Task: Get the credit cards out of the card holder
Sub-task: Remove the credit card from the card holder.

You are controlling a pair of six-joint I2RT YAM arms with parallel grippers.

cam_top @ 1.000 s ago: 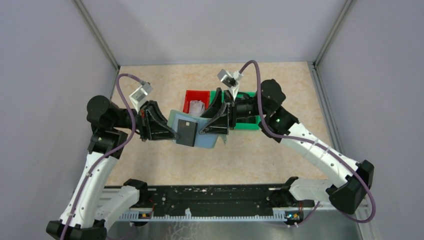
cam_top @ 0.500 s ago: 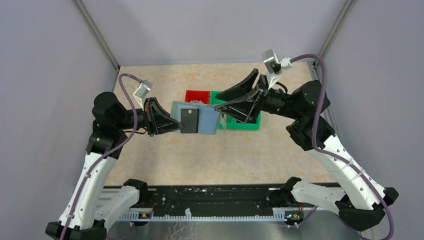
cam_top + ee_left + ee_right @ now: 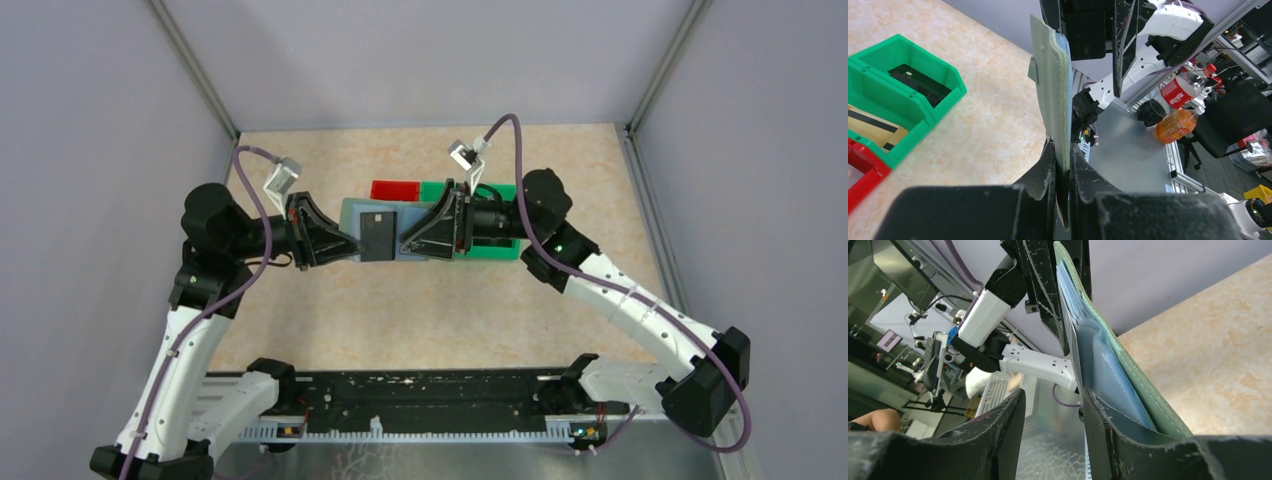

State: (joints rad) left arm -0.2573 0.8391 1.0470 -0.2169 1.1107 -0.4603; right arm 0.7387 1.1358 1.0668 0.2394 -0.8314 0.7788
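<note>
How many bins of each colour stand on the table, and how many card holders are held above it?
red bin: 1
green bins: 2
card holder: 1
Total: 4

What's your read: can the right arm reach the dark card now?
Probably yes: the dark card lies exposed in the open card holder, and the right jaws stand open beside it.

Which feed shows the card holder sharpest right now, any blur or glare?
Top external: even light, no glare, card holder sharp. Left wrist: holder edge-on, crisp; left hand near lens, soft. Right wrist: right hand blurred and dark, holder fairly sharp.
</note>
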